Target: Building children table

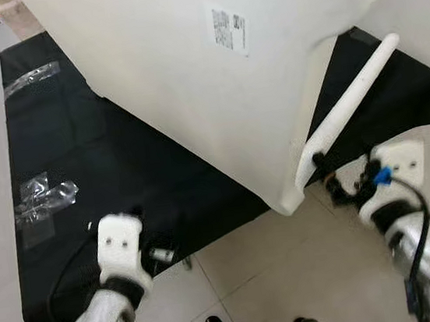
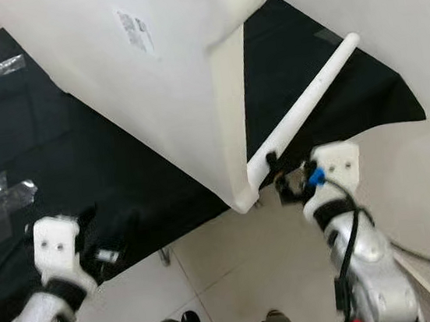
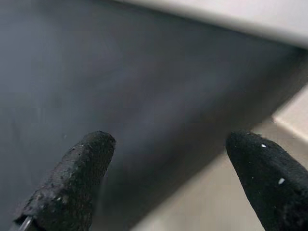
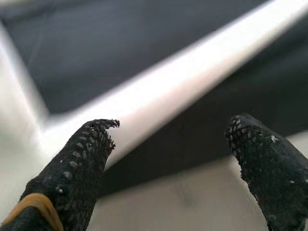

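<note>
1. Fingers of the right gripper (image 4: 171,159) stand apart with nothing between them; its black tips point at the near end of the white table leg (image 2: 306,105), which lies just ahead of them, seemingly untouched.
2. That leg runs from just before the gripper away and outward across the black mat (image 1: 104,155). Its near end sits at the corner of the white tabletop (image 1: 189,78), so I judge it is being lined up with its socket there.
3. The tabletop, a big white slab bearing a paper label (image 1: 229,29), lies tilted over the mat beside and ahead of the right gripper. Laid this way its corners can be reached for fitting legs.
4. The left gripper (image 3: 168,154) is also spread wide and holds nothing. It hovers low over the near edge of the mat above the pale tiled floor (image 1: 291,269), well apart from the leg.
5. Farther ahead, strips of clear tape are stuck on the mat.
6. The mat probably protects the parts and the table under it.
</note>
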Motion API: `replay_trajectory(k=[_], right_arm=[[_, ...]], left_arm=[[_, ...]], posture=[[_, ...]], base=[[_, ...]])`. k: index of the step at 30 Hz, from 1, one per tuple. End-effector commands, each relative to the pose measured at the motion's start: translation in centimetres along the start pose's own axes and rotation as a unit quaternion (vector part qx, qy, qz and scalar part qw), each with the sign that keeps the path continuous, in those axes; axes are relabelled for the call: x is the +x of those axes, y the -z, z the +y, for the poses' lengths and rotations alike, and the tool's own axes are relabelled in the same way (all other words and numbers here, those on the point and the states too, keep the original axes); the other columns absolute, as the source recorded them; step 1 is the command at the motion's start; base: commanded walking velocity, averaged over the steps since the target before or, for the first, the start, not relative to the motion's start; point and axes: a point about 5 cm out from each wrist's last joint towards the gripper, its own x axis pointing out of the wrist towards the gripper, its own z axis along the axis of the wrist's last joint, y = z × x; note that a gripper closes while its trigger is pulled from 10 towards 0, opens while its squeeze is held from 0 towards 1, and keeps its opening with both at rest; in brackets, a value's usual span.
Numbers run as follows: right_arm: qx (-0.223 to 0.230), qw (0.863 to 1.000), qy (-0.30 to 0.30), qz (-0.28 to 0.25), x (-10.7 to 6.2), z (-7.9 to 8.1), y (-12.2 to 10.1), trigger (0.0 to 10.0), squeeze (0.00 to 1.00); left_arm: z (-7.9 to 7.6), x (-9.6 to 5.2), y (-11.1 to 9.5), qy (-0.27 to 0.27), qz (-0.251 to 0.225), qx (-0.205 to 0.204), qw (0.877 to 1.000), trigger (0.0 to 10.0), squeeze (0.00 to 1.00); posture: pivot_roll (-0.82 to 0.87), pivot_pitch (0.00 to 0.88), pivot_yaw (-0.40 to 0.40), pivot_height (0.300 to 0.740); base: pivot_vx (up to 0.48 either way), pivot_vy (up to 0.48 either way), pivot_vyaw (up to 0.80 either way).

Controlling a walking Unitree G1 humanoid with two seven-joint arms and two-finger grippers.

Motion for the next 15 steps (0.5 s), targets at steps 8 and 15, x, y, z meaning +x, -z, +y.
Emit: replay_trajectory(k=[8,15], right_arm=[[0.000,1.000,-0.030,0.008,0.0,2.0,1.4,10.0,0.00],[0.005,0.999,-0.031,0.015,0.4,2.0,2.0,10.0,0.00]], left_arm=[[-0.2,0.4,0.6,-0.005,-0.010,0.025,1.000,10.0,0.00],[-0.3,0.7,1.0,0.000,-0.012,0.009,1.000,10.0,0.00]], posture=[[-0.04,0.166,0.063,0.740],[-0.04,0.148,0.057,0.740]], base=[[0.000,0.000,0.00],[0.000,0.000,0.00]])
